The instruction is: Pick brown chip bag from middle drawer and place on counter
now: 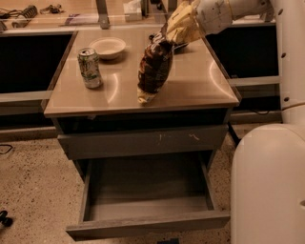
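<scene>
gripper (183,28) over the counter (200,90) hiding the brown chip bag (153,71) top, dark thing (179,46) at the counter's back mostly hidden, clutter (52,8) behind it cut off

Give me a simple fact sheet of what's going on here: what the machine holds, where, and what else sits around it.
gripper: above the counter, rear right, shut on the top of the brown chip bag
brown chip bag: hanging tilted, lower end at the counter; contact unclear
middle drawer: pulled open, nothing seen inside
also on counter: soda can, left; white bowl behind it
</scene>
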Available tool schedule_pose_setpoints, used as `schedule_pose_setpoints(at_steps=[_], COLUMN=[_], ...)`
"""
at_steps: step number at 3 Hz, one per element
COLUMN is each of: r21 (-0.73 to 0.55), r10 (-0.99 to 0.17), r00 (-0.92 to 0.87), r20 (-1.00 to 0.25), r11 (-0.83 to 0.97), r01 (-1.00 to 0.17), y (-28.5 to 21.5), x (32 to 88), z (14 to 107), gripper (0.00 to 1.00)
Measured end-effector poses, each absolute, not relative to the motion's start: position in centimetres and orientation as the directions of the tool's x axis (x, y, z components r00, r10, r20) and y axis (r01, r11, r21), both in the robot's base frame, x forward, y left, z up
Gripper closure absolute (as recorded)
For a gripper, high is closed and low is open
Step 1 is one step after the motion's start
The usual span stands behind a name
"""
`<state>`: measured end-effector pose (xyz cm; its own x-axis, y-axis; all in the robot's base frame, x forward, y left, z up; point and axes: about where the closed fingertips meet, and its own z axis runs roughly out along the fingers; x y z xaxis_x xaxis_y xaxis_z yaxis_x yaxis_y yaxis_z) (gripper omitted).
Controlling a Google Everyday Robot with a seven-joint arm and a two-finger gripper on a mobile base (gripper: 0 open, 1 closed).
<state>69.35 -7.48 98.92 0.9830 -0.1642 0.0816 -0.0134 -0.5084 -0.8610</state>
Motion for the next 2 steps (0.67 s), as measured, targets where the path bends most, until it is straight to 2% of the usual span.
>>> schedule_pose_setpoints(at_steps=[2], r21=[-0.895], r10=[-0.190], r00=[0.979], r20=[-0.072], r11=[-0.421], r01=[-0.148], y=[-8.5], x=[69.8], z=[95.8], gripper=[1.00])
